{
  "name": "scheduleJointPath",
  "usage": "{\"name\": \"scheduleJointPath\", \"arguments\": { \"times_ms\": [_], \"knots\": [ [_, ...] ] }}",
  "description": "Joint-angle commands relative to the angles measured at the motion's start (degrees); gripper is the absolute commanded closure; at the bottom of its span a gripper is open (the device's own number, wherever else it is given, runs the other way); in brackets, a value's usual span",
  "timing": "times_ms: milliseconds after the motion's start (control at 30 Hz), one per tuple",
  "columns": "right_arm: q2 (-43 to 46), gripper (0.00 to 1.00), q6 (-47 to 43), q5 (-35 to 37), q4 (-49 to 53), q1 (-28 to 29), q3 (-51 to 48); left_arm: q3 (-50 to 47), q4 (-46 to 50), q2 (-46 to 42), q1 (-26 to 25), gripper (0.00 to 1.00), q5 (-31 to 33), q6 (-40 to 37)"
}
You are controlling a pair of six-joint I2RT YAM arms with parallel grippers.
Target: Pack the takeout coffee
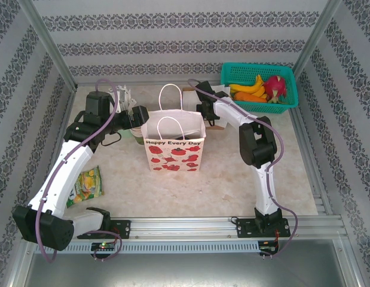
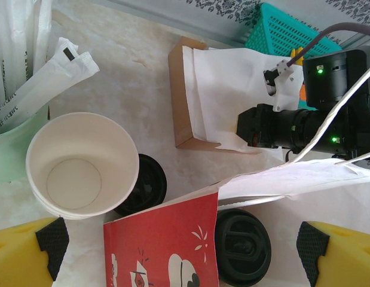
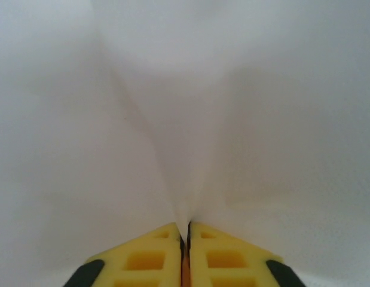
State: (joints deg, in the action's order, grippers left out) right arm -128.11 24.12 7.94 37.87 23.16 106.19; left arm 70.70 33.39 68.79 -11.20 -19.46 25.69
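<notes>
The paper bag [image 1: 173,146], white with red strawberries, stands mid-table with its mouth open. My right gripper [image 3: 186,239] is shut on a fold of white paper on the brown-and-white packet behind the bag. My left gripper [image 2: 185,257] hangs open over the bag's left edge [image 1: 141,115], its yellow fingers [image 2: 44,251] wide apart. Between them I see the bag's red side [image 2: 164,245] and a round black lid, the takeout coffee [image 2: 241,245], ringed by white paper as if inside the bag. Its cup wall is hidden. A second black lid [image 2: 147,185] peeks from behind the stacked cups.
Lidless stacked cups [image 2: 83,164] stand left of the bag, beside a pale green cup of white sticks [image 2: 17,119]. A brown-and-white paper packet [image 2: 193,89] lies behind the bag. A teal fruit basket [image 1: 259,86] sits back right, and a yellow-green snack packet [image 1: 86,182] lies front left.
</notes>
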Motion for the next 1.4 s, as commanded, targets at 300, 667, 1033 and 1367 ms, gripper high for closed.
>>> {"name": "scheduleJointPath", "arguments": {
  "times_ms": [300, 667, 1033, 1367],
  "knots": [
    [-1.63, 0.99, -8.22, -12.20, -7.01, -0.17, 4.37, -1.11, -1.03, -1.10, -0.42, 0.00, 0.74, -1.85],
    [16.21, 1.00, -5.88, -3.73, -15.89, -1.70, -10.46, 0.13, -1.70, -0.89, -0.35, 0.00, -0.10, -1.47],
    [36.11, 1.00, -5.75, -9.56, -30.63, -4.52, -26.37, 5.16, -4.92, -1.67, -0.12, 0.00, 0.02, -4.83],
    [50.23, 1.00, -10.39, -20.06, -36.29, -4.71, -32.45, 15.46, -15.43, 5.62, -0.62, 0.00, -21.56, -18.46]
  ]
}}
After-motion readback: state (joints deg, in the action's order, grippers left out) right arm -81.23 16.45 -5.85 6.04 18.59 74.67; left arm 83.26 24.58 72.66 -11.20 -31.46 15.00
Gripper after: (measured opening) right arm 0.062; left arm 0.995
